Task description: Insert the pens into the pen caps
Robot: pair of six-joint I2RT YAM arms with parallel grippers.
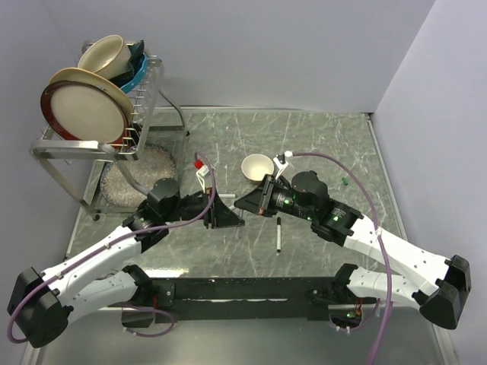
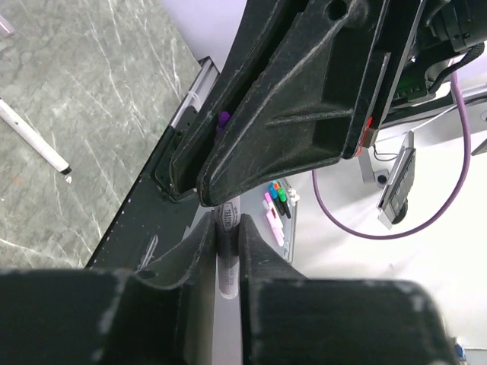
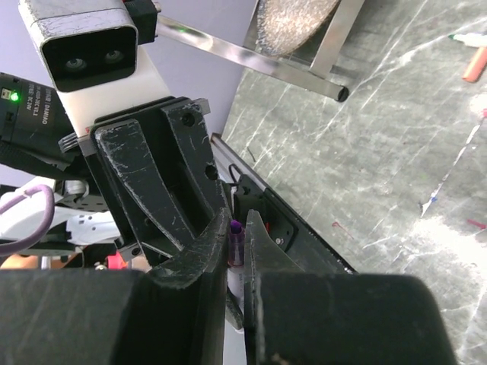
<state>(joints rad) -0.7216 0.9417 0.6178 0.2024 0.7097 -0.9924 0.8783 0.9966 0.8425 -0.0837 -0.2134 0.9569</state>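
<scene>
Reaching in from the near edge, both arms stretch high over the table and meet tip to tip at its middle. A loose pen lies on the marble just ahead of the right arm's forearm. The left gripper has its fingers tight against the white barrel of a pen. The right gripper is clamped on a purple-tipped end, seemingly of the same pen. Black print runs along the barrel, too blurred to read. Beyond stand a bowl, a green cap off to the right, and a rack of plates at far left.
</scene>
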